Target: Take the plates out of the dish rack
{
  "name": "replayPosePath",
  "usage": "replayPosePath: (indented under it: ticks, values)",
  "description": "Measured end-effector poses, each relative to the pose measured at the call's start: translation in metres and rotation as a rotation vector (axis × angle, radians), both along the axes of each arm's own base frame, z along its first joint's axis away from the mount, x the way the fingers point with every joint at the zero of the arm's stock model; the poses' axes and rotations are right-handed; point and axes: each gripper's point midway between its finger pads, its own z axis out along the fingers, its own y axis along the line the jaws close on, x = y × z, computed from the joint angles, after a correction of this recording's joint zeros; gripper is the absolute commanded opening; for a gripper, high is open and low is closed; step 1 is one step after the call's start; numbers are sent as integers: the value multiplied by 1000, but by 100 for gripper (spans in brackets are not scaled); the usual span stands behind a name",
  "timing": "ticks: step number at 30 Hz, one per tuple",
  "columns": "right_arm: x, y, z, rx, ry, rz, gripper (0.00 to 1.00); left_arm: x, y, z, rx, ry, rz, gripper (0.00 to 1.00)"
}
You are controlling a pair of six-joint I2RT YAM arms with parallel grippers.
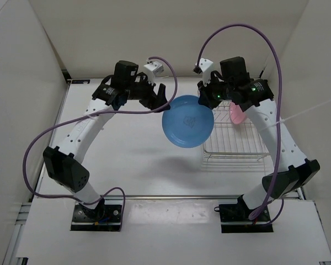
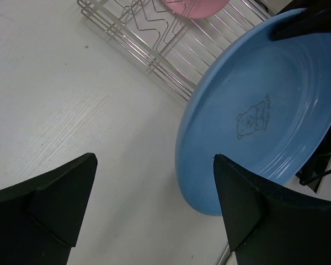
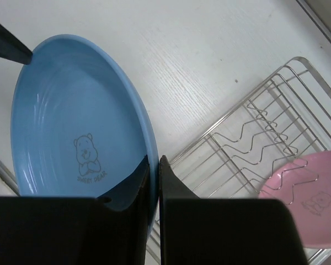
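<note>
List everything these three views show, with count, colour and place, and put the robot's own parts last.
blue plate: one, light blue with a bear print, held above the table just left of the rack
pink plate: one, pink with a bear print, in the rack's far right part
dish rack: one, silver wire, right half of the table
table: one, white, under everything
cables: two, purple, one looping along each arm
arms: two, white with black joints, bases at the near edge
left gripper: one, black, open, beside the blue plate's left rim
right gripper: one, black, shut on the blue plate's rim
</note>
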Motion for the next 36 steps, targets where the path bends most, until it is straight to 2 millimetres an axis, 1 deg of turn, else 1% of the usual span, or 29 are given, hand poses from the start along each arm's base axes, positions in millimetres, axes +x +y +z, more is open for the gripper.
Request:
replayPosePath:
  ticks: [1,3,7,8,10,11,12,13,14,15,16,22,23,24,25,26,28,29,30,31,33,35,36]
  values:
    - [-2,1,1,5,2,11,1,-1,-2,-2,-3,10,-6,91]
    - [-3,3,5,14,-5,22,1,-3,-4,-3,-10,22,-18,90]
    - [-2,4,18,25,-38,30,1,-9,-10,-3,-22,39,-41,71]
    - [-2,4,21,29,-45,31,1,-10,-12,-3,-25,43,-48,71]
    - [-1,4,25,31,-55,32,1,-13,-14,-2,-31,48,-59,62]
    - [-1,4,26,32,-58,32,1,-14,-15,-2,-36,55,-63,57]
    - [-1,3,27,31,-59,31,1,-15,-17,-2,-40,59,-66,48]
    - [-1,3,27,31,-60,30,1,-15,-18,-2,-44,61,-69,33]
    - [-1,3,27,30,-60,30,1,-14,-19,-3,-48,66,-69,26]
    - [-2,3,27,29,-58,30,1,-13,-20,-4,-50,70,-68,17]
    - [-1,2,26,27,-58,26,1,-13,-21,-5,-55,75,-74,11]
    - [1,0,22,12,-50,7,1,-7,-23,-11,-46,86,-41,11]
    - [3,-1,22,10,-52,-2,15,-6,-23,-11,-49,86,-27,11]
    - [5,-1,21,9,-53,-15,37,-4,-23,-14,-48,89,-6,11]
    - [7,-1,19,11,-50,-30,55,-2,-22,-16,-46,86,16,11]
    - [11,-5,16,1,-54,-65,65,0,-19,-21,-34,96,56,11]
    - [28,-21,7,-60,-88,-180,67,9,-5,-35,7,105,162,11]
    - [36,-32,1,-95,-100,-241,77,15,3,-42,28,105,219,11]
    - [44,-43,-4,-123,-106,-305,84,23,13,-50,50,103,285,11]
    - [51,-55,-10,-149,-109,-367,85,29,24,-58,72,100,348,11]
    - [60,-78,-15,-179,-113,-460,86,42,51,-75,114,102,466,11]
    - [68,-103,-15,-193,-121,-556,86,53,86,-93,157,120,582,11]
    - [70,-113,-13,-194,-133,-592,94,57,102,-100,170,132,625,11]
